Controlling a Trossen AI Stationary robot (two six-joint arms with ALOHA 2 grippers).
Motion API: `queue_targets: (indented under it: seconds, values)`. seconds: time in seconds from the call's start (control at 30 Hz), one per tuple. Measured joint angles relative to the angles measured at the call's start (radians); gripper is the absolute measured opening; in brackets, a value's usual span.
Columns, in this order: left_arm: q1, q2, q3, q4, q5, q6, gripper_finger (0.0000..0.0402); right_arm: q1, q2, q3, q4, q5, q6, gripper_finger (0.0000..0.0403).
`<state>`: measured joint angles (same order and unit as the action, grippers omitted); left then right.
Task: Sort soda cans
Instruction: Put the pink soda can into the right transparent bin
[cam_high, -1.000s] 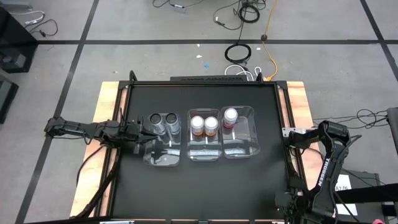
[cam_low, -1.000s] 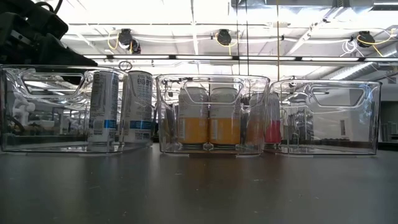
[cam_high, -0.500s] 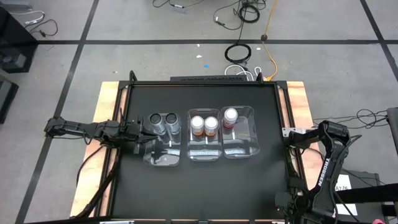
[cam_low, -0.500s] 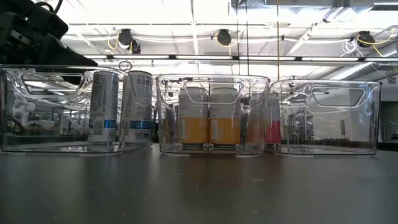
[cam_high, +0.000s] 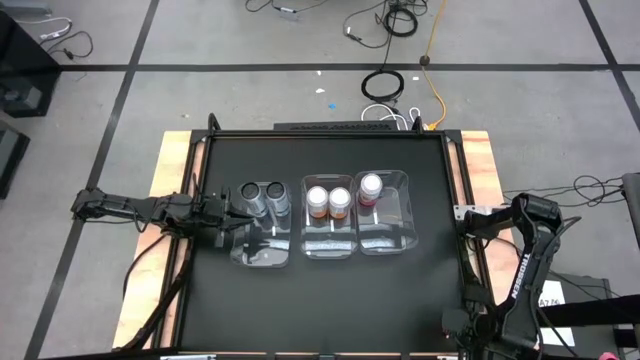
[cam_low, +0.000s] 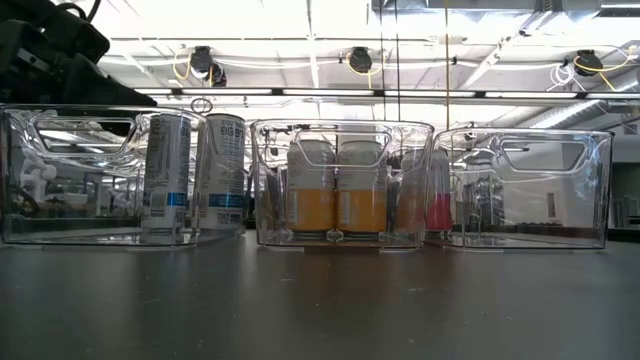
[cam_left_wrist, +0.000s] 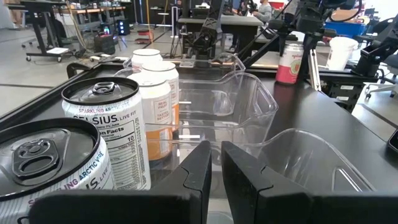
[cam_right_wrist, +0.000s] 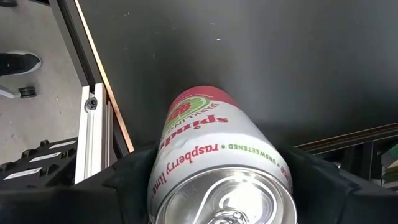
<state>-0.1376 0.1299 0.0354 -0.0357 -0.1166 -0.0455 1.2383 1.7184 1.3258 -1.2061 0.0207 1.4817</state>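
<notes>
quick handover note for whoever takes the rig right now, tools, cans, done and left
Left tool: shut and empty, at the near wall of the left bin, beside the two dark grey cans.
Right tool: off the table's right edge, its fingers around a red-pink raspberry can; they are clamped on it.
Done: both grey cans stand in the left bin, both orange cans in the middle bin, one red-pink can at the far end of the right bin.
Left: bring the raspberry can over to the right bin, beside its match.
</notes>
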Motion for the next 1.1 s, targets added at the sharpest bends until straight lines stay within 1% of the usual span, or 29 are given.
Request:
queue_targets:
  seconds: [0.07, 0.13, 0.33, 0.47, 0.57, 0.67, 0.87, 1.0, 1.1]
  values:
    - [0.000, 0.000, 0.000, 0.000, 0.000, 0.000, 0.0050, -0.006, 0.000, 0.000, -0.006, -0.002, 0.026, 0.0276]
    - [0.000, 0.000, 0.000, 0.000, 0.000, 0.000, 0.0050, -0.016, 0.000, 0.000, -0.009, -0.004, 0.018, 0.0280]
    - [0.000, 0.000, 0.000, 0.000, 0.000, 0.000, 0.0050, -0.068, -0.002, 0.000, -0.030, 0.002, -0.097, 0.0278]
    - [0.000, 0.000, 0.000, 0.000, 0.000, 0.000, 0.0050, -0.121, -0.010, 0.016, -0.097, 0.010, -0.159, 0.0278]
    - [0.000, 0.000, 0.000, 0.000, 0.000, 0.000, 0.0050, -0.167, -0.024, 0.054, -0.152, 0.021, -0.205, 0.0278]
    - [0.000, 0.000, 0.000, 0.000, 0.000, 0.000, 0.0050, -0.212, -0.045, 0.102, -0.220, 0.058, -0.247, 0.0278]
    - [0.000, 0.000, 0.000, 0.000, 0.000, 0.000, 0.0050, -0.321, -0.115, 0.198, -0.312, 0.170, -0.306, 0.0278]
    - [0.000, 0.000, 0.000, 0.000, 0.000, 0.000, 0.0050, -0.420, -0.166, 0.237, -0.349, 0.227, -0.354, 0.0278]
    - [0.000, 0.000, 0.000, 0.000, 0.000, 0.000, 0.0050, -0.506, -0.199, 0.254, -0.356, 0.259, -0.426, 0.0278]
